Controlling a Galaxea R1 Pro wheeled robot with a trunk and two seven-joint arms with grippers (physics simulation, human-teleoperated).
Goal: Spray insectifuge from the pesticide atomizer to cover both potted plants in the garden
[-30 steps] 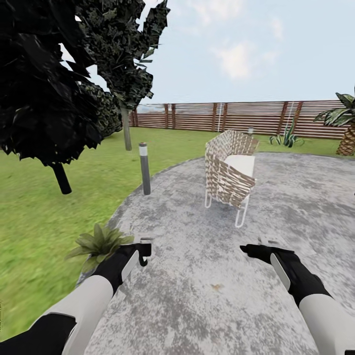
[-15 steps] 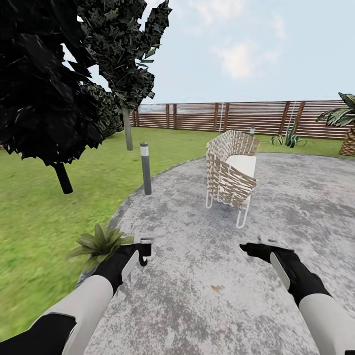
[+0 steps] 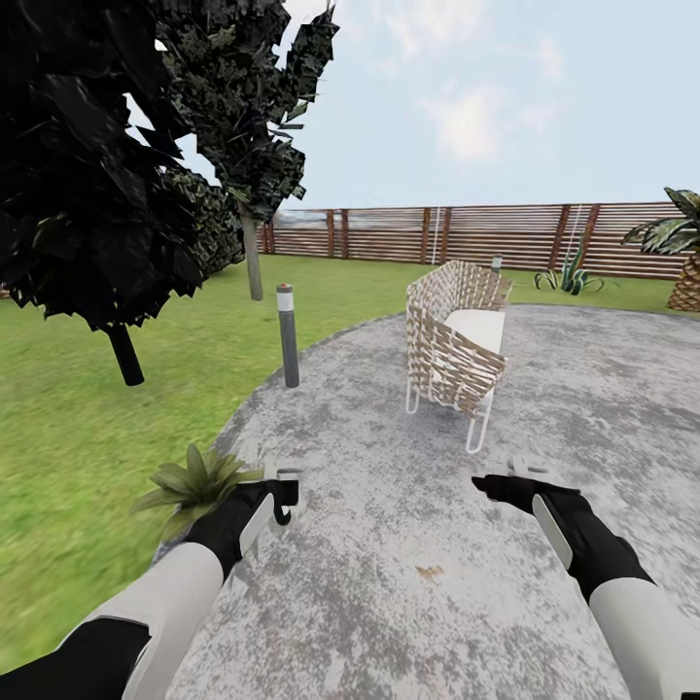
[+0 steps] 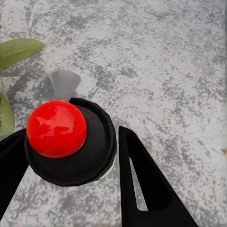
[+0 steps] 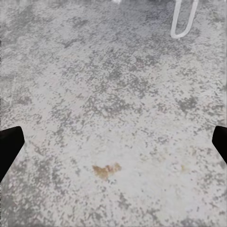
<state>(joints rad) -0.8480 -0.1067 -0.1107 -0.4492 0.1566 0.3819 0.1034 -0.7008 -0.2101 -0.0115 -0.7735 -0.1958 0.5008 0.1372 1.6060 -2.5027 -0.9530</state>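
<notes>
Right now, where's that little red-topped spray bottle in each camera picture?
Head view: the spray bottle sits in the left claw, low and left of centre.
Left wrist view: its red top shows at lower left, between the claw's fingers.
Right wrist view: bare paving under the open right claw.
Shared landmark: the speckled grey patio.

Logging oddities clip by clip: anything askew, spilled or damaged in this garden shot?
Nothing stands out. The wicker chair stands upright on the patio, the lamp post is straight, and the left gripper holds the bottle.
</notes>
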